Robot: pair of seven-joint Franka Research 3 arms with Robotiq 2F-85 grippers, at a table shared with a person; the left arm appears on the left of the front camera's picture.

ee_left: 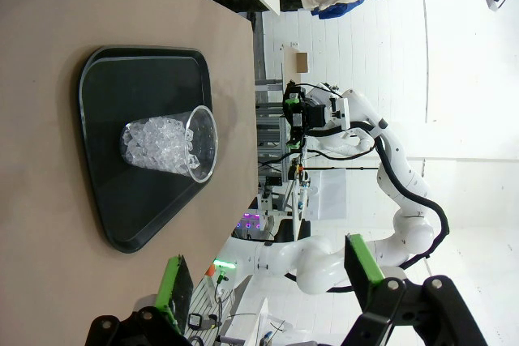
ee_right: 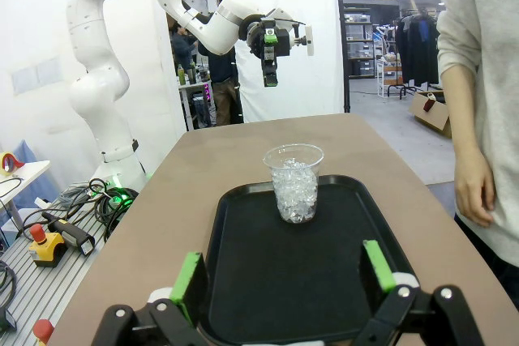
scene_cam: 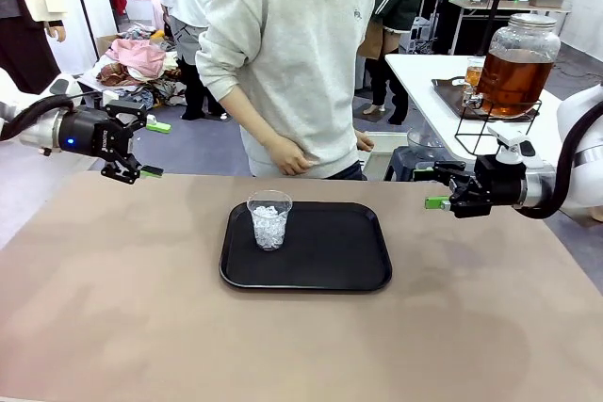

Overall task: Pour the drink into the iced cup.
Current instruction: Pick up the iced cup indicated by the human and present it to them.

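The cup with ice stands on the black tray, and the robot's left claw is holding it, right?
Not quite. The cup with ice does stand on the black tray, but the left claw is not holding it. The claw hangs open off to the side, well apart from the cup. The front view shows this.

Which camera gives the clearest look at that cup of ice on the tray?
The right wrist view: the iced cup stands upright, close and unobstructed on the black tray. The left wrist view shows it as near but lying sideways in the picture; the front view shows it smaller.
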